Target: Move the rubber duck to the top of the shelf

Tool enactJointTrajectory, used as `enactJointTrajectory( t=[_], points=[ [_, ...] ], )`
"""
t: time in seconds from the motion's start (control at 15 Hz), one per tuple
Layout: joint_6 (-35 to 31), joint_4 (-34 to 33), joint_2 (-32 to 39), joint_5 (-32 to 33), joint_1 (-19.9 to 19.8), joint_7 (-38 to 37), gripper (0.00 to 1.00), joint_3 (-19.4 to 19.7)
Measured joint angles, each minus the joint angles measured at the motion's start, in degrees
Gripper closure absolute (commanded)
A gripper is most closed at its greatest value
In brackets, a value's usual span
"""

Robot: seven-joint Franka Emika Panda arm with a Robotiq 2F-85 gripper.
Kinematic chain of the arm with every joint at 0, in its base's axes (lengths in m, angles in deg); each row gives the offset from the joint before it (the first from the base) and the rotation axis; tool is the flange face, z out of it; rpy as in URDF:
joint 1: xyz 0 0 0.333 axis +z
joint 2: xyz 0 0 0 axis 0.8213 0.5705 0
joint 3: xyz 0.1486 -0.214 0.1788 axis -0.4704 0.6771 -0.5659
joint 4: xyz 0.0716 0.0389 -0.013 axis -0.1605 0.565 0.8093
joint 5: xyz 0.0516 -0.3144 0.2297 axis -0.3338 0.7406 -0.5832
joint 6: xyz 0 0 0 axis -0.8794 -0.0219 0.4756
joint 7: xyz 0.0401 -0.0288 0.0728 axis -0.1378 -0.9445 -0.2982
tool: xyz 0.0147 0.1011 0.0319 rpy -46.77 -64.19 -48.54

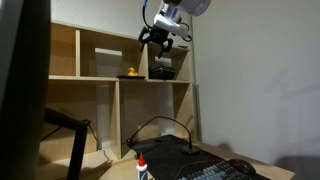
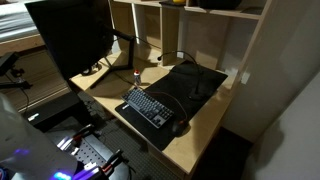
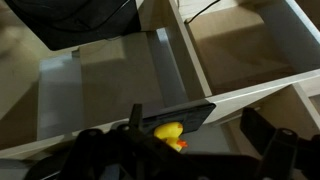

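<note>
The small yellow rubber duck (image 1: 129, 72) with an orange beak sits on a board inside an upper cubby of the plywood shelf (image 1: 95, 79). In the wrist view the duck (image 3: 170, 133) lies below, partly hidden by a black object (image 3: 182, 116) next to it. My gripper (image 1: 156, 39) hangs in front of the upper cubby, above and to the right of the duck, open and empty. Its dark fingers (image 3: 185, 152) spread wide at the bottom of the wrist view. A yellow speck that seems to be the duck (image 2: 176, 2) shows at the top edge of an exterior view.
A black object (image 1: 161, 70) stands beside the duck in the next cubby. On the desk lie a keyboard (image 2: 148, 107) on a dark mat, a mouse (image 2: 178, 127) and a white bottle with a red cap (image 1: 141, 168). A dark monitor (image 2: 70, 40) stands at the side.
</note>
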Motion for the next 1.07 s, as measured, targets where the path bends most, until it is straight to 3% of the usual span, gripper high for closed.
enactJointTrajectory(
  t=[0.2, 0.33, 0.53, 1.07],
  points=[
    [-4.29, -2.17, 3.64, 4.31, -0.09, -5.34, 0.00, -0.08],
    [-7.58, -7.47, 9.11, 8.79, -0.09, -10.55, 0.00, -0.26],
    [-7.34, -15.80, 16.31, 13.39, 0.25, -15.60, 0.00, -0.34],
    [-6.05, -15.58, 16.62, 14.72, 0.27, -16.23, 0.00, -0.11]
  ],
)
